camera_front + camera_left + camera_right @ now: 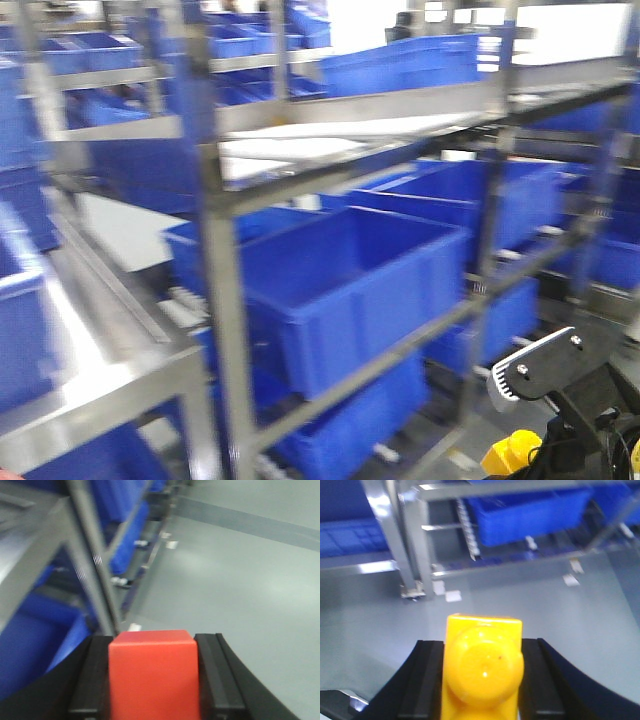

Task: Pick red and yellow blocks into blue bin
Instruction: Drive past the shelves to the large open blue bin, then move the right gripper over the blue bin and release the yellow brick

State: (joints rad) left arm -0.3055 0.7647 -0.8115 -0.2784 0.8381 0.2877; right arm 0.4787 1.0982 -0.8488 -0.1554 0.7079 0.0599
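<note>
Closest to my left wrist camera, at the bottom centre of the frame, my left gripper is clamped on the red cube. The jaws stand only as wide as the cube, and the black fingers press flat against its two sides. The cube is plain and smooth, orange-red in this light, with its top face and front face showing.

At the bottom centre of the right wrist view my right gripper grips the yellow brick in the same way, jaws drawn in to the brick's width, one finger on each side. The brick is glossy yellow plastic, and one round stud bulges toward the lens. In the front view a bit of it shows at the lower right corner.

Beyond both blocks lies the grey floor. Neither block is in any container — both sit in my jaws above that floor.

Farther off the steel rack fills the front view, its posts and rails blurred. On a slanted shelf at the frame's centre sits a blue crate, wide, with a thick rim and smooth walls. More blue crates stand behind, above and below it, too smeared for me to tell apart.
</note>
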